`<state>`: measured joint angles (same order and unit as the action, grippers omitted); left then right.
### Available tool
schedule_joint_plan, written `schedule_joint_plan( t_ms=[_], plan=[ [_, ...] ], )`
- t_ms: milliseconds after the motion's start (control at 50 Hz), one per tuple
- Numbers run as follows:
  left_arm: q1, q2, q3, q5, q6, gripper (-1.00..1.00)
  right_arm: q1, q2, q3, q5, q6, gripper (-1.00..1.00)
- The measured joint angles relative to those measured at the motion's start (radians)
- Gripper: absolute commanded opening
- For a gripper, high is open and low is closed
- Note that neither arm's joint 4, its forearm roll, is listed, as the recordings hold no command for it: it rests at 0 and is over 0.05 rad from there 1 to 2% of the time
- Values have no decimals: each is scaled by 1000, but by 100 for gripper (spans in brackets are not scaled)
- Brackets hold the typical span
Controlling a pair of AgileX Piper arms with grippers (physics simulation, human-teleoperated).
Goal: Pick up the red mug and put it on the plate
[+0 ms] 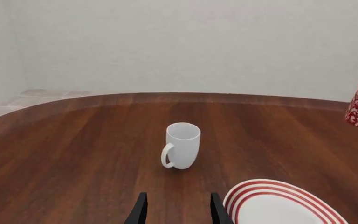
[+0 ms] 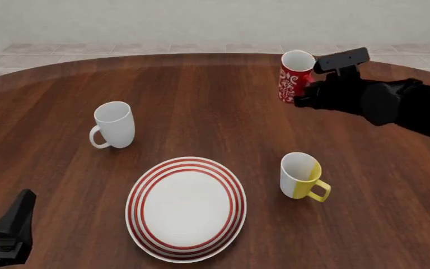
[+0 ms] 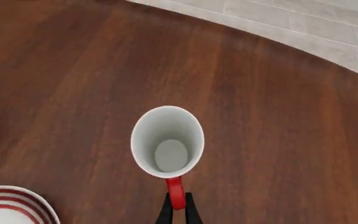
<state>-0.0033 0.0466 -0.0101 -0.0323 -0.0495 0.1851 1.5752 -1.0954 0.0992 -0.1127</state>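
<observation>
The right gripper point(image 3: 177, 208) is clamped on the handle of the red mug point(image 2: 295, 75), held tilted above the table point(image 2: 200, 89) near its far right edge. The plate point(image 2: 186, 208) lies well apart at the near middle, with bare wood between. The left gripper point(image 1: 175, 211) hangs at the near left corner, jaws apart.

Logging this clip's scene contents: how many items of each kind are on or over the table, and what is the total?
Mugs: 3 (red mug, held by its handle in the right end effector; plain white mug; yellow-and-white mug)
Plates: 1 (red-ringed plate)
Total: 4
</observation>
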Motion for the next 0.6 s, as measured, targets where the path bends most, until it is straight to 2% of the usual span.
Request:
schedule_joint_plan(
  t_ms=[320, 600],
  plan=[
    [7, 28, 4, -21, -12, 100, 87, -169, 0, 96, -37, -100],
    [5, 4, 0, 3, -9, 100, 175, -300, 28, 161, -54, -100]
  ],
)
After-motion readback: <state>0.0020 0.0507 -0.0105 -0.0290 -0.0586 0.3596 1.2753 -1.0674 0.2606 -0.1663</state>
